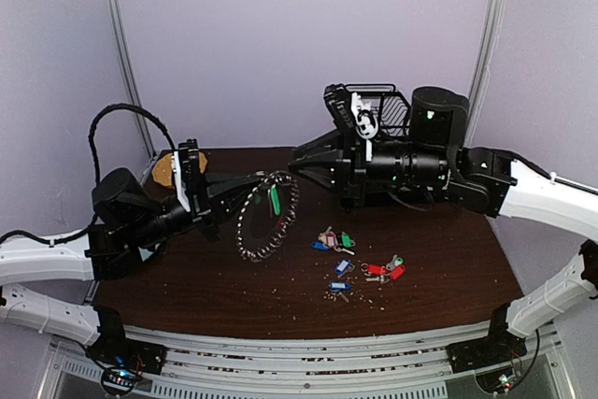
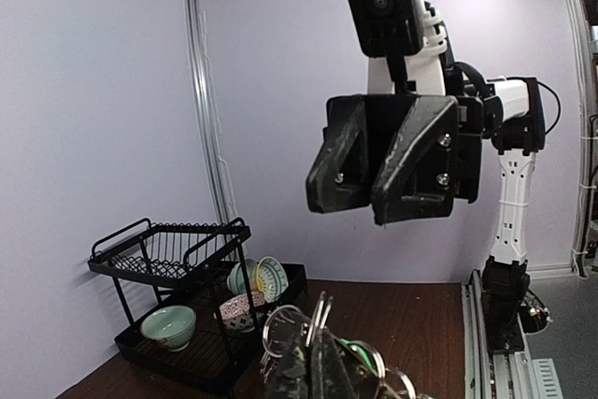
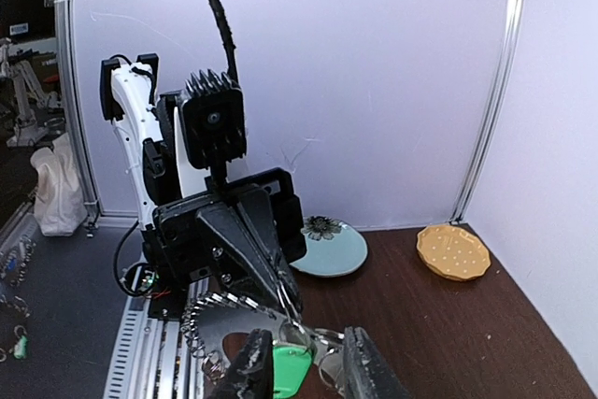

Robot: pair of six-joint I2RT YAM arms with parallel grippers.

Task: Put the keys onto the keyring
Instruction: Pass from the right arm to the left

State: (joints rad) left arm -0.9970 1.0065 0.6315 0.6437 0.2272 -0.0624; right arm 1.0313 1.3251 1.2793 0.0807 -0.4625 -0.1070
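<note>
Near edge: the two arm bases are sitting on a slotted rail [image 1: 308, 352] that runs the whole edge, closing that side.
Open room: bare dark desk [image 1: 448, 296] is lying toward the near right corner and along the right edge. A smaller bare patch is lying by the near left corner under the left arm.
Loose keys: the keys [image 1: 334, 240] are lying flat right of the desk's middle in three small clusters. One is mixed, one has red tags [image 1: 385, 270], and the nearest has a blue tag [image 1: 339, 284]. They are just beside one another, with fine specks around them.
Keyring: the keyring [image 1: 266, 217] is standing on edge left of the middle, lifted off the desk. A green-tagged key [image 1: 275, 199] is hanging inside its upper part.
Left hand: the left hand [image 1: 239, 205] is reaching in from the left edge, pinching the keyring's rim on its left side.
Right hand: the right hand [image 1: 297, 163] is hovering at the keyring's top right. Its fingers [image 3: 252, 371] are standing slightly apart with the green tag showing in the gap. I cannot tell whether they are gripping it.
Right arm: its bulk is crossing over the desk's far right part, shading the room there.
Far edge: a black wire dish rack [image 1: 385, 107] holding bowls [image 2: 170, 324] is standing behind the right arm.
Far left corner: a tan round disc [image 1: 165, 171] and a pale plate [image 3: 329, 248] are lying behind the left hand.
</note>
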